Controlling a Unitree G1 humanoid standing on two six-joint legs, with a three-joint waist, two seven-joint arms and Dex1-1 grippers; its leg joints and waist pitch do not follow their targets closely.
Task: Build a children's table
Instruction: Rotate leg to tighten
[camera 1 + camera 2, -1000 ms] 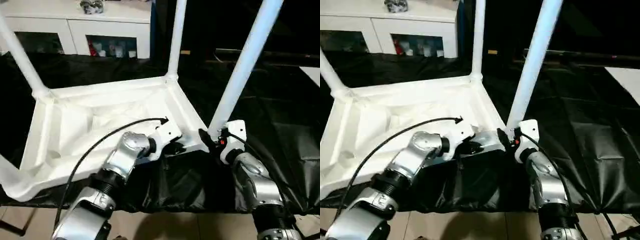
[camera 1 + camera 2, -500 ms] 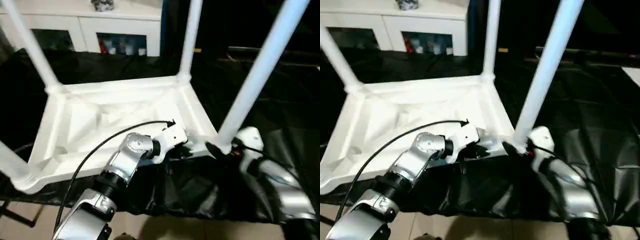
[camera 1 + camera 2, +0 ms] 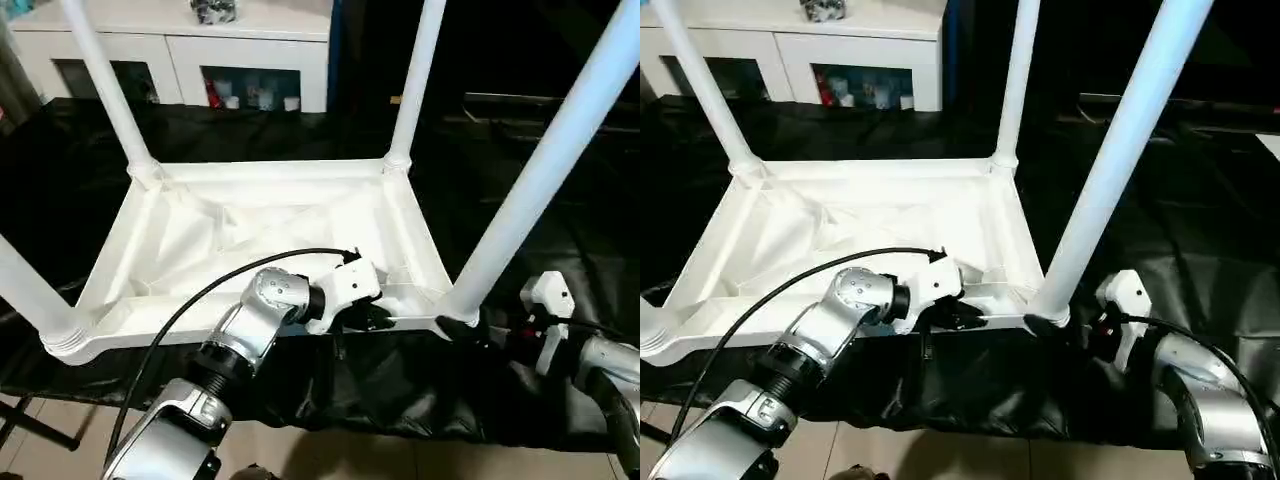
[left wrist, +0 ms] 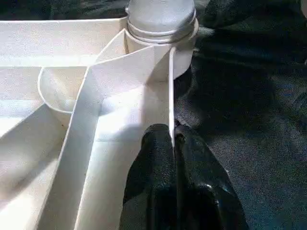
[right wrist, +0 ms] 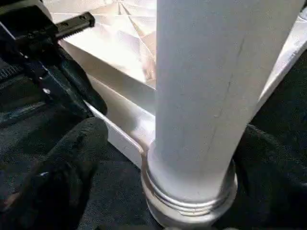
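one table top (image 3: 270, 215) is lying upside down on one black cloth (image 3: 560, 230), and four legs (image 3: 545, 170) are standing up from its corners. two grippers are showing, the left (image 3: 372, 318) and the right (image 3: 478, 330). one white cabinet (image 3: 200, 50) is standing behind.

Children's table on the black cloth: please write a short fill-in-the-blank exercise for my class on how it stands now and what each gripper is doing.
1. The children's table lies upside down with ____ legs standing up from its corner sockets.
2. The left gripper is shut on the tabletop's thin ____.
3. The right gripper sits at the base of the nearest leg with its fingers ____.
4. The table rests on a ____ cloth.

Missing words: four; rim; open; black
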